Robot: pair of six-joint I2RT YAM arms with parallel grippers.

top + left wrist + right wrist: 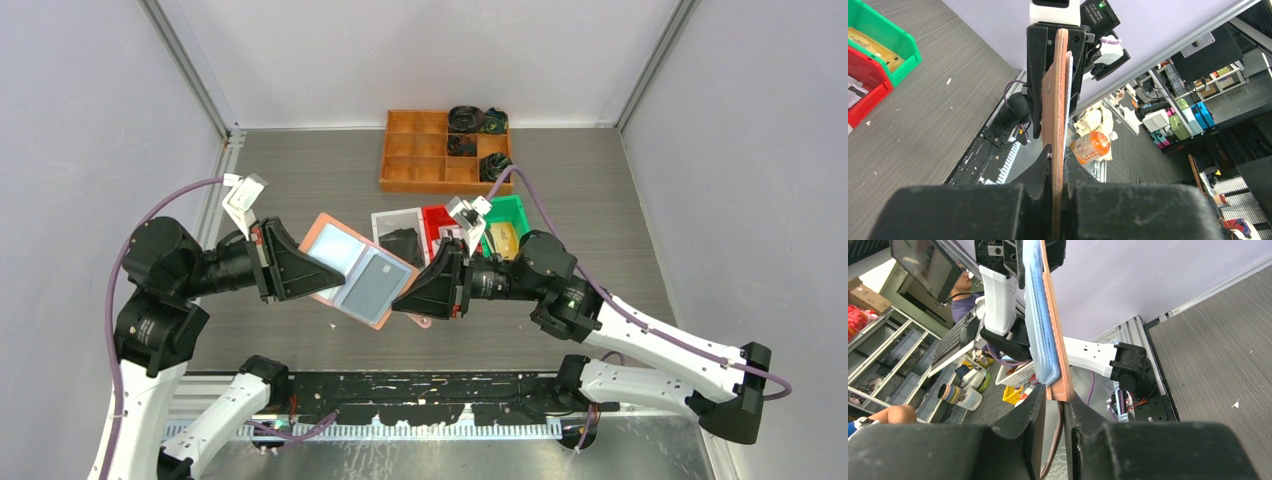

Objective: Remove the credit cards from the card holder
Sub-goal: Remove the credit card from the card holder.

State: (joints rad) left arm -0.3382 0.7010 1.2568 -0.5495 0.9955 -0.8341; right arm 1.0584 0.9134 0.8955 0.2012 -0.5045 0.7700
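- Black-fingered left gripper (318,272) is clenched on the card holder's 9 o'clock edge. Its wrist view shows the tan edge pinched tight between both fingers.
- Salmon-pink card holder (345,262) lies open and face up, spanning the two grippers. It is lifted off the grey table (600,200), at about 9 o'clock of the table's middle.
- Its pocket toward 10 o'clock looks pale blue. The pocket toward 4 o'clock shows a grey card (372,284) tucked inside.
- Right gripper (405,298) is part open at the holder's 4 o'clock corner. Its wrist view has the tan corner between the fingertips and the blue pocket layers just beyond them.
- A small pink strap tab (421,321) peeks out at 6 o'clock of that gripper.
- White bin (383,218), at 1 o'clock of the holder, contains a dark item; what it is, I cannot tell.
- Red bin (436,212) touches the white bin's 3 o'clock side.
- Orange tray (415,150) sits at the table's 12 o'clock edge, with dark objects in its right-hand compartments.
- Green bin (515,212), beside the red one, holds something golden-yellow.
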